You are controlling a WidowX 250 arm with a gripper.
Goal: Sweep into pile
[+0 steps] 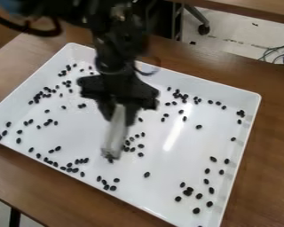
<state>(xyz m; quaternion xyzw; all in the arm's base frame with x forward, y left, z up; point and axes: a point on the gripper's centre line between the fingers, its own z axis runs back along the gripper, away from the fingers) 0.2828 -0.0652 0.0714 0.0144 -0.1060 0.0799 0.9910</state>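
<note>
One black robot arm (117, 42) comes in from the top edge, its upper part cut off, and its black two-finger claw (119, 111) hangs over the middle of one white rectangular tray (168, 195), a little toward the left edge. The claw is closed round one long, pale, whitish tool (115, 133), which slants down to the tray; the tool's upper end is hidden between the fingers and its lower end is blurred, with dark beans against it. The small black oval beans (147, 174) are spread over the tray, roughly a hundred, but several clumps run together, so a sure count cannot be made. They lie thickest along the left edge, near the far edge and along the near edge, where one small group looks like five. More lie just to the right of the tool's lower end, in a tight clump by the far right corner, and scattered toward the near right corner. The tray's near right corner is cut off by the bottom of the view, and the near left one meets the side. The tray rests on a brown wooden bench (266, 164), itself cut off at the sides. Behind are one black caster (203, 29) on a pale floor (227, 33) and tangled cables (281, 53), partly out of view.
</note>
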